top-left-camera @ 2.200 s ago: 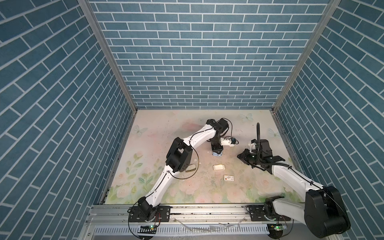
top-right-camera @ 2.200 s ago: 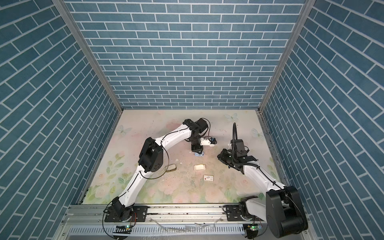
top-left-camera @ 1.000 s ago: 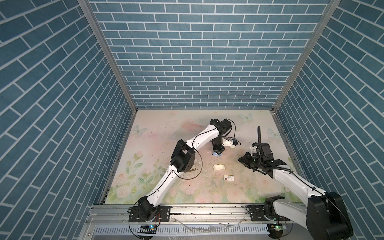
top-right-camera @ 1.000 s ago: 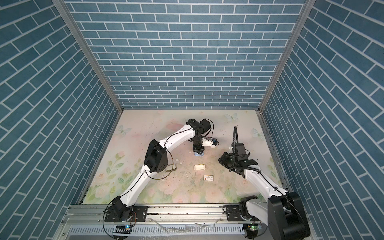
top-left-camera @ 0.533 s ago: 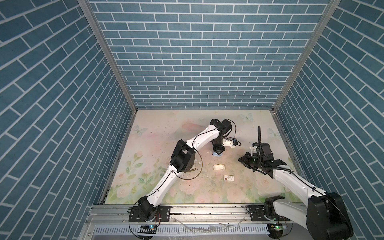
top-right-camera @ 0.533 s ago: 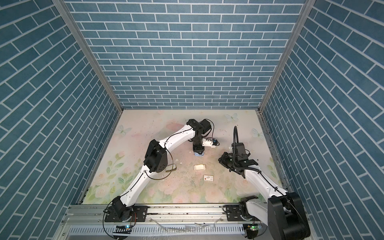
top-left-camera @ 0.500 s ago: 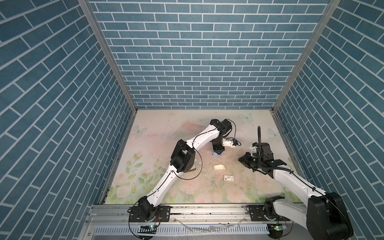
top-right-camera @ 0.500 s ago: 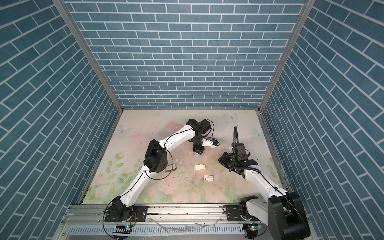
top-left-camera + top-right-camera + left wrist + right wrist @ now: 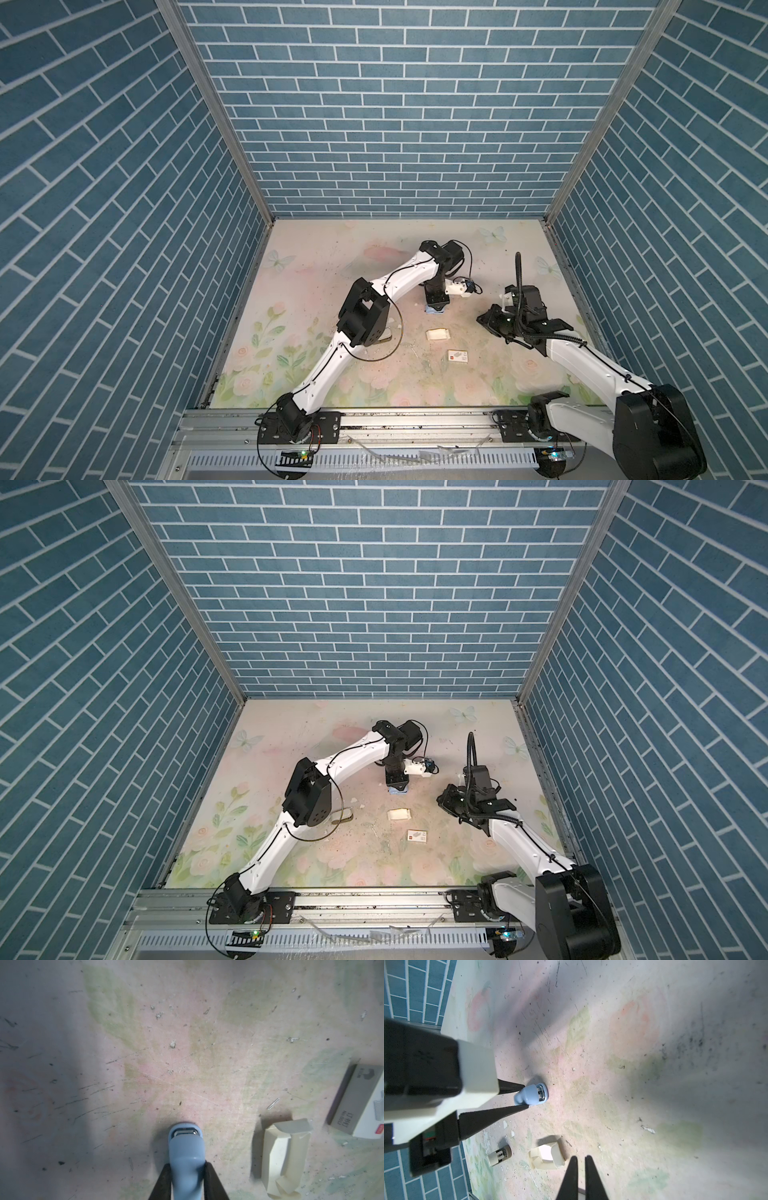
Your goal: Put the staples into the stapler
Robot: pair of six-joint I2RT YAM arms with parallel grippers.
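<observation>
- Box (image 9: 457, 356): white and grey with a red label, flat on the mat (image 9: 311, 291), nearest the rail, at 4 o'clock of the tray.
- Tray (image 9: 438, 334): cream cardboard, open, lying on its side at mid-mat.
- Staples (image 9: 273, 1103): one thin metal strip loose on the mat, just beside the tray's end at about its 3 o'clock. It is too small to find in the top views.
- White stapler (image 9: 499, 1155): on the mat at 9 o'clock of the tray, partly under the left arm's elbow.
- Right gripper (image 9: 579, 1158): fingers together and empty, at 3 o'clock of the tray.
- Blue stapler (image 9: 435, 309): at 12 o'clock of the tray, level with its nose to the right.
- Left gripper (image 9: 187, 1167): vertical, clamped on the blue stapler's body.
</observation>
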